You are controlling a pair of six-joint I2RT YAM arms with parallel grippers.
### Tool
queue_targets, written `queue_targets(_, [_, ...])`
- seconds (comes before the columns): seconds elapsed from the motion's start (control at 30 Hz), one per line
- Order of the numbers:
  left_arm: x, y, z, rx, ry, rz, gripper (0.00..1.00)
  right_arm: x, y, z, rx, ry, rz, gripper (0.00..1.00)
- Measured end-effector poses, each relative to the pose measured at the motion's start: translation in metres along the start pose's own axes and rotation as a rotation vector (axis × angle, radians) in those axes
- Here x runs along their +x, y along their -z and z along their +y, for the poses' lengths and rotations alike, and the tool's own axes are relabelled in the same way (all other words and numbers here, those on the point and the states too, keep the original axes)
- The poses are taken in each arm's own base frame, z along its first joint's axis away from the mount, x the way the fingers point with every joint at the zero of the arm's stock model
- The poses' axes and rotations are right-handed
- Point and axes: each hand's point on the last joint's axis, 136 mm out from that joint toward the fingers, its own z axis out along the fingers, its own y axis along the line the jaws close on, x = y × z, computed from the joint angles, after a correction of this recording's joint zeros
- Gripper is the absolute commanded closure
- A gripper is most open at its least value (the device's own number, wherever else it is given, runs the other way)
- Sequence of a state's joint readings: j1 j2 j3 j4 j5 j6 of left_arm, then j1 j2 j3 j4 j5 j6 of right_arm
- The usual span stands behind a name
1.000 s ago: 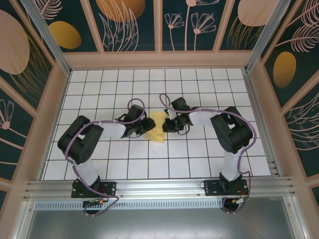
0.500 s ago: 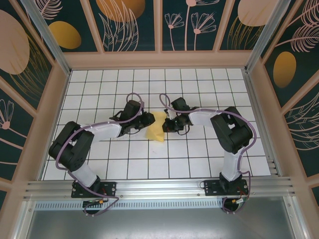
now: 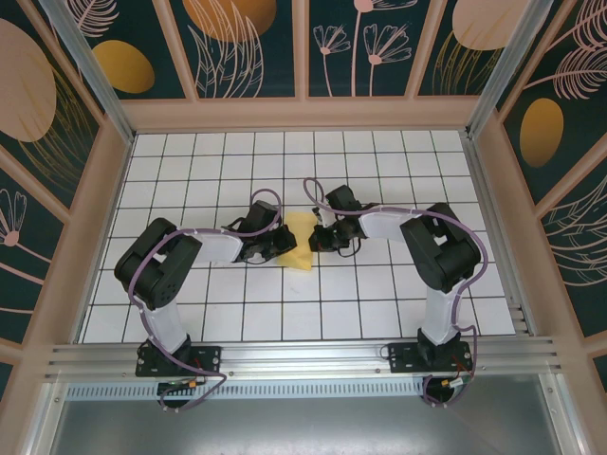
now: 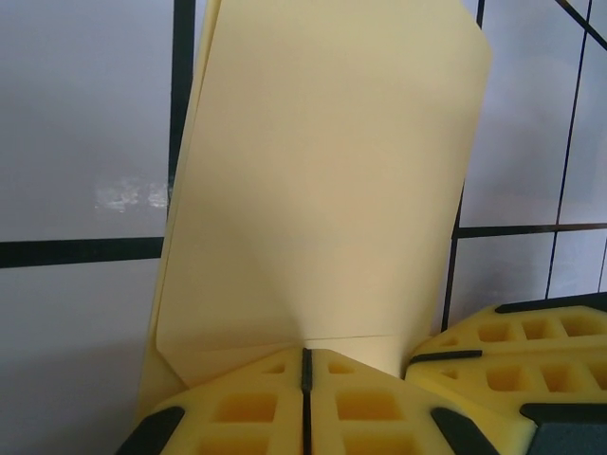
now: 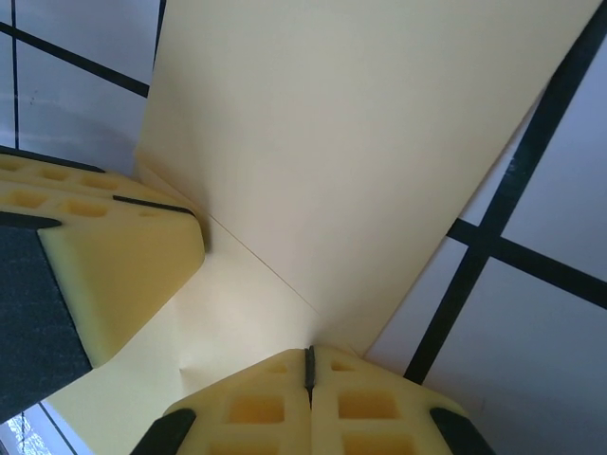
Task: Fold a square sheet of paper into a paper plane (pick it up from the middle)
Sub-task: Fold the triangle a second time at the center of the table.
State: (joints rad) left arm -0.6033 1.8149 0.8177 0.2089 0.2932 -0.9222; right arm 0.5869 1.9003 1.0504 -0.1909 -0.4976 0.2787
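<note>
Left claw (image 3: 278,244) of mine is pressed together on the left edge of the sheet of paper (image 3: 300,243). My right claw (image 3: 319,237) is pressed together on its right edge, so the sheet is gripped from both sides at once.

From above, the sheet sits about in the middle of the white gridded table (image 3: 379,313), slightly left of centre, between my two wrists. Its near edge runs at an angle.

Through my left wrist camera the yellow pads (image 4: 247,412) meet along a thin dark seam with no gap. The pale yellow paper rises straight out of that seam. It has a short crease just above the pads and a second layer showing along its left side. One pad of the right claw sits at the lower right of that view, just beside the paper.

Through my right wrist camera the pads are likewise closed on a seam. The paper spreads away from it with a straight diagonal crease, and a pad of the left claw lies against the sheet at the left.

Whether the paper rests on the table or is lifted off it, I cannot tell.
</note>
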Motion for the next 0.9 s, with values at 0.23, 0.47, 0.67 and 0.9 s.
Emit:
queue_targets(0.23, [0.0, 0.0, 0.002, 0.004, 0.015, -0.011, 0.91, -0.002, 0.004, 0.003, -0.001, -0.016, 0.0, 0.94])
queue_targets(0.47, [0.001, 0.0, 0.002, 0.016, 0.018, -0.018, 0.92, -0.001, 0.02, 0.026, -0.07, 0.011, 0.002, 0.95])
queue_targets(0.67, [0.0, 0.0, 0.001, 0.021, 0.021, -0.025, 0.92, 0.013, 0.016, 0.044, -0.092, 0.047, 0.044, 0.96])
queue_targets(0.9, [0.001, 0.0, 0.001, 0.021, 0.019, -0.028, 0.92, 0.025, 0.01, 0.053, -0.092, 0.067, 0.079, 0.97])
